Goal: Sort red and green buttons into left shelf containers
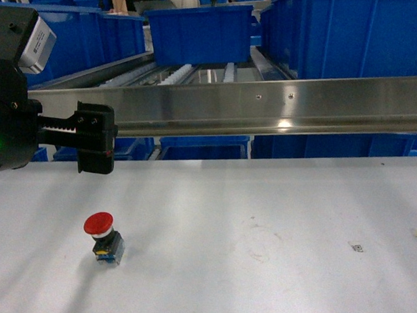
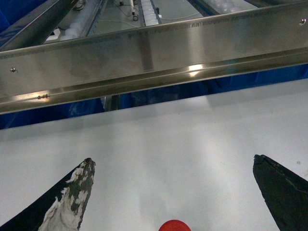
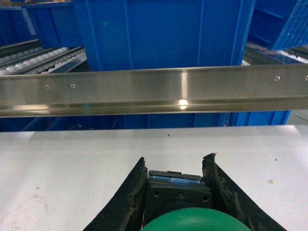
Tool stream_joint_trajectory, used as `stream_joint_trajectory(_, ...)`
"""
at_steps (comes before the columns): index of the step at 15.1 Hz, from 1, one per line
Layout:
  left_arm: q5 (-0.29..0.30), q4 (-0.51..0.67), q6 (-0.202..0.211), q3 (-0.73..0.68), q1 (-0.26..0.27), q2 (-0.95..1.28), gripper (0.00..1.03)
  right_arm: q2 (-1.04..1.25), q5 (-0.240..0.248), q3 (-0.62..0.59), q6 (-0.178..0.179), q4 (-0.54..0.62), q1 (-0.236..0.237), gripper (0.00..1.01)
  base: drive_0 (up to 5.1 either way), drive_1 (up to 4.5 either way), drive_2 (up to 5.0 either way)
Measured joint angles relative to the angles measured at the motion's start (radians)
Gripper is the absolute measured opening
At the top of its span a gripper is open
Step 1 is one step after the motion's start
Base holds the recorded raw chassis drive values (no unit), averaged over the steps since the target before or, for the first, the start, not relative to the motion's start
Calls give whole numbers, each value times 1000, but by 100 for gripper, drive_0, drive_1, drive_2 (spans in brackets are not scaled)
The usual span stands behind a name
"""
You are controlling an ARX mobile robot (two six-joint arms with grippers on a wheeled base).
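Red button (image 1: 102,236) stands upright on the white surface (image 1: 273,266) in your head view, below and just right of the left end effector (image 1: 93,146), with the blue bins (image 1: 200,32) beyond the steel rail (image 1: 262,106). From the left wrist, the jaws gape wide and empty, the red cap (image 2: 174,225) centred low between them; descend straight, close on the body under the cap. From the right wrist, the right end effector (image 3: 175,192) clamps the green button (image 3: 192,221); keep it level.
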Motion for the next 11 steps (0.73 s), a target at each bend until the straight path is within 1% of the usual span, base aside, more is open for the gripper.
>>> stream_joint_trajectory(1,0,0,0,0,0,0,98,-56,10,-27,18,-43,0,30,0,0,0)
stream_joint_trajectory(2,0,0,0,0,0,0,98,-133,31,-64,32,-122,0,30,0,0,0)
stream_joint_trajectory(3,0,0,0,0,0,0,98,-218,36,-97,32,-182,0,30,0,0,0)
stream_joint_trajectory(4,0,0,0,0,0,0,98,-228,46,-97,27,-149,7,30,0,0,0)
stream_joint_trajectory(5,2,0,0,0,0,0,98,-180,62,-69,27,-111,14,30,0,0,0)
stream_joint_trajectory(6,-1,0,0,0,0,0,98,-166,66,-67,27,-126,13,29,0,0,0)
stream_joint_trajectory(7,-34,-1,4,0,0,8,98,-166,66,-70,27,-122,13,29,0,0,0)
stream_joint_trajectory(8,-84,-17,-6,-1,8,27,98,-169,66,-70,27,-118,13,29,0,0,0)
stream_joint_trajectory(9,-101,-37,-22,-1,13,45,98,-168,66,-70,27,-119,13,29,0,0,0)
stream_joint_trajectory(10,-103,-69,-65,0,21,85,98,-168,66,-70,27,-119,13,29,0,0,0)
stream_joint_trajectory(11,-110,-81,-95,5,21,115,98,-168,66,-70,27,-119,13,29,0,0,0)
